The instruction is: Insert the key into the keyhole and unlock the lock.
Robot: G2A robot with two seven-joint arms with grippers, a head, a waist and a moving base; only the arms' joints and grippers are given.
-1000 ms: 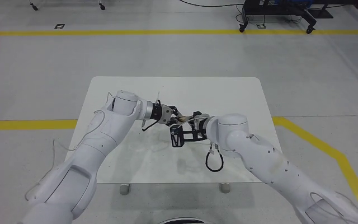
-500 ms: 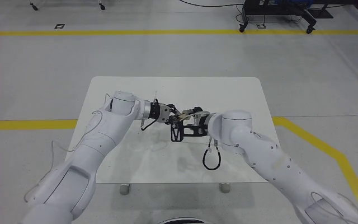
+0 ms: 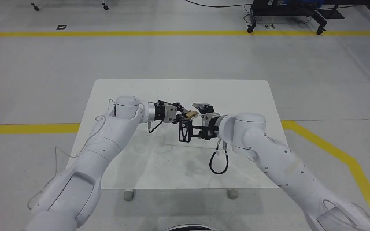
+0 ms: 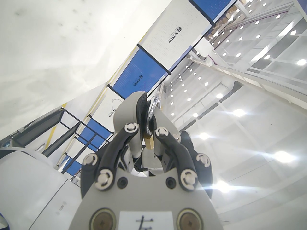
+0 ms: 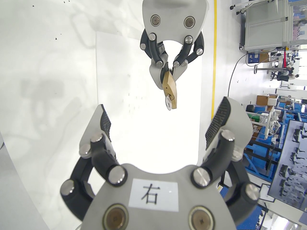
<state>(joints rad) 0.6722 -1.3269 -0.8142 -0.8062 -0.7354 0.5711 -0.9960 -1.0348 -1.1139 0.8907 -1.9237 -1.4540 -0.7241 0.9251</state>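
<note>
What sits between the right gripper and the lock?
Only the key, sticking out of the lock toward the right gripper, otherwise bare air; the right wrist view shows it.

White rounded table [image 3: 243, 98] under the right gripper [image 3: 192, 122]. Grey polished floor [image 3: 173, 58] all round. One yellow floor line [image 3: 173, 33] well beyond the gripper, past the table's far edge. A second yellow band [image 3: 34, 128] runs level with the gripper, either side of the table. Black wheeled frame [image 3: 289, 11] far beyond it, to the right. Blue-and-white wall panels [image 4: 178, 28], rows of ceiling lights [image 4: 219, 95], grey cabinet [image 5: 263, 27].
</note>
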